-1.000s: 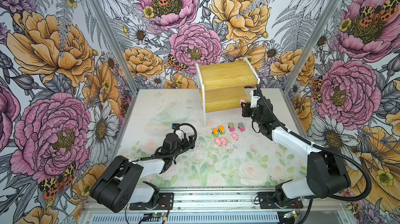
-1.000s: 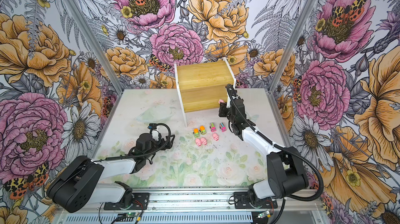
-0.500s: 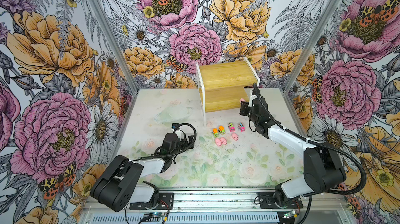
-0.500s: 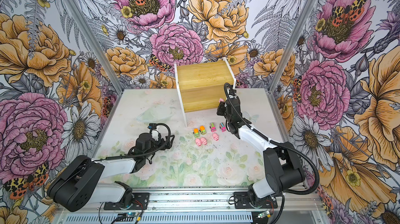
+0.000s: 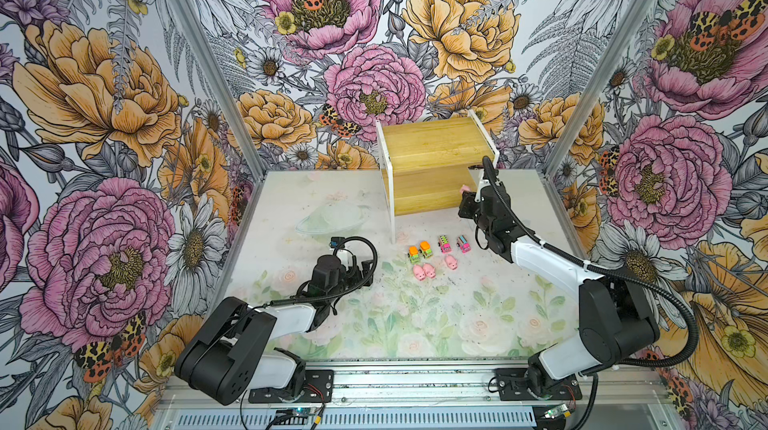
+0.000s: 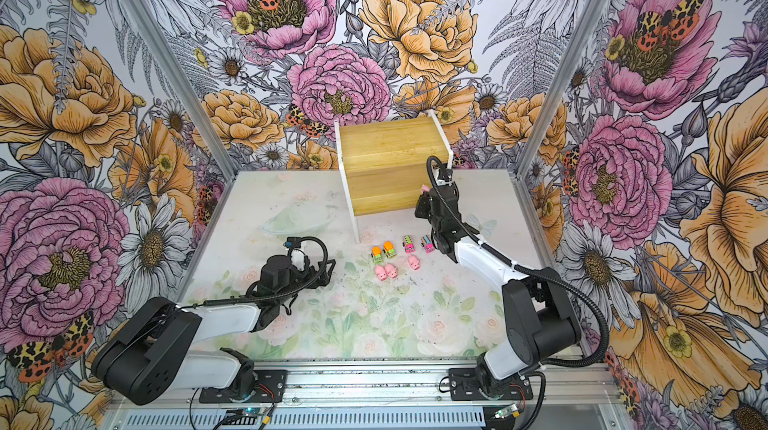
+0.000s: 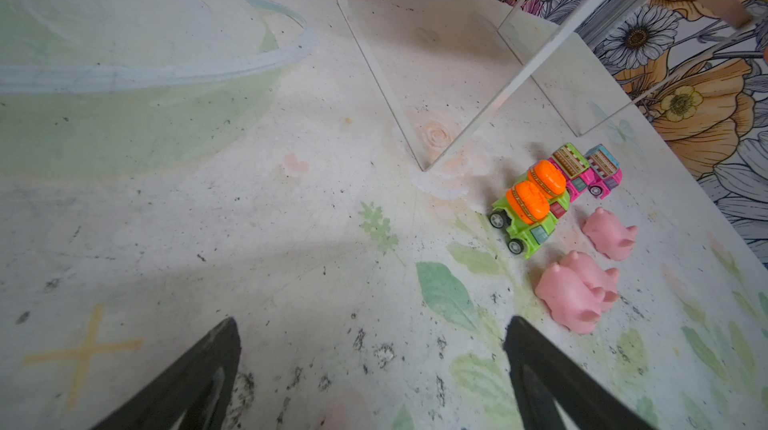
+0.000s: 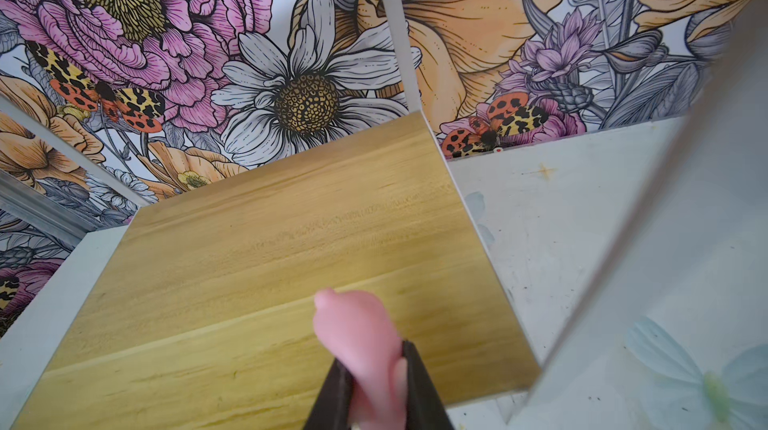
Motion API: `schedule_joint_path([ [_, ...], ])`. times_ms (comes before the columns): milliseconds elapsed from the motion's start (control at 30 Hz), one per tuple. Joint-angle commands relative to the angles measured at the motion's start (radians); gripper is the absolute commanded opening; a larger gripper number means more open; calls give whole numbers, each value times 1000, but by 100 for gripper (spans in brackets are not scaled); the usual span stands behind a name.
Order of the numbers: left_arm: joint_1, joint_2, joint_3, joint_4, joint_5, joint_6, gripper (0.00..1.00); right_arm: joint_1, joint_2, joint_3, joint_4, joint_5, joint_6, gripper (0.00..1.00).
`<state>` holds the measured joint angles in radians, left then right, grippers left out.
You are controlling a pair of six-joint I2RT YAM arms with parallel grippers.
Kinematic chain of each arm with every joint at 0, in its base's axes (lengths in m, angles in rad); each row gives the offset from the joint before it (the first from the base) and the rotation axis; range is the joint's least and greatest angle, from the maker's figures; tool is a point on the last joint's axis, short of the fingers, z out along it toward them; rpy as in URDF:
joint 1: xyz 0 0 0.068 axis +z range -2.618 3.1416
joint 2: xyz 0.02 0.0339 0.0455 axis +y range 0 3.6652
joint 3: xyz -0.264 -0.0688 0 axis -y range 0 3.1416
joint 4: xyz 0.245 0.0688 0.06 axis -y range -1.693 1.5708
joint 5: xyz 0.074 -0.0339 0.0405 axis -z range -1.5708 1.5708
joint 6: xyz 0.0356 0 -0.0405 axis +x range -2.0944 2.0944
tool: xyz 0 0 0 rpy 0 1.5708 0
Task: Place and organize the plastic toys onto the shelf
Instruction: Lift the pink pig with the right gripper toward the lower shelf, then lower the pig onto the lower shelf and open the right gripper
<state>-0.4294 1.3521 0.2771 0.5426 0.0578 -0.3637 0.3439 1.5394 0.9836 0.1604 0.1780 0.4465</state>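
- Pink pig [image 8: 357,332] is pinched in the right end effector [image 8: 376,361] over the shelf's [image 8: 291,232] lower board, probably so it can be set down there.
- Seven other toys [image 5: 424,249] sit on the surface [image 5: 457,324] before the shelf (grouped by kind).
- Left end effector [image 7: 370,324] rests spread and empty nearby.

- The right gripper [image 5: 465,198], clamped on a pink pig [image 5: 463,188], has crept slightly farther and to the left, closer to the right end of the shelf's [image 5: 432,183] lower board.
- The cable loop [image 5: 487,166] above it has swung left, nearer the shelf's white right frame.
- The right arm's elbow [image 5: 615,316] has shifted slightly left with it.
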Motion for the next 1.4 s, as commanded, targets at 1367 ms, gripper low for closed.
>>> schedule_joint_path([
  [1367,18,16,17,14,35,13,99,4,60,-1,-8,45,-52,48],
])
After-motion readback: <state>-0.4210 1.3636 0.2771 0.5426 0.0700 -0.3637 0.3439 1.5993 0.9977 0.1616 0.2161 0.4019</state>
